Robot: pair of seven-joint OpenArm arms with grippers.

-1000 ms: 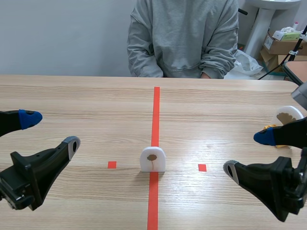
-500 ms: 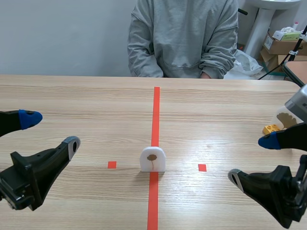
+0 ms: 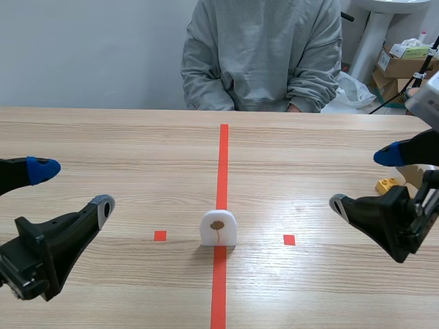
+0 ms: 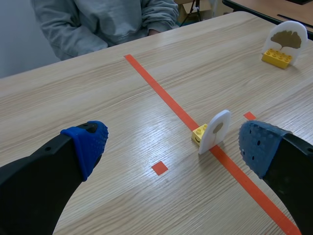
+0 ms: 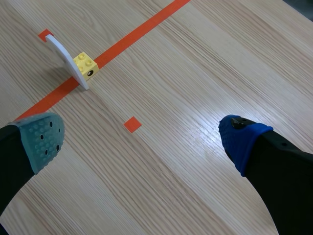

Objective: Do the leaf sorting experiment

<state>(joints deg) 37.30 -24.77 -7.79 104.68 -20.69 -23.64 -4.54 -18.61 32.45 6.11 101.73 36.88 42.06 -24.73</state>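
A white arched card with a brown leaf stands on the red centre line, on a yellow brick base. In the left wrist view the same card is ahead of my left gripper, toward its right finger. My left gripper is open and holds nothing, raised at the table's left. My right gripper is open at the right, also with nothing in it. From the right wrist view the card stands well ahead of my right gripper. A second leaf card stands on a yellow brick at the table's far right edge.
A person in a grey sweatshirt sits across the table. Cardboard boxes stand on the floor behind at the right. Small red tape squares flank the centre card.
My right gripper has risen and moved away toward the far right, now covering most of the second leaf card. The left arm and the centre card have not moved.
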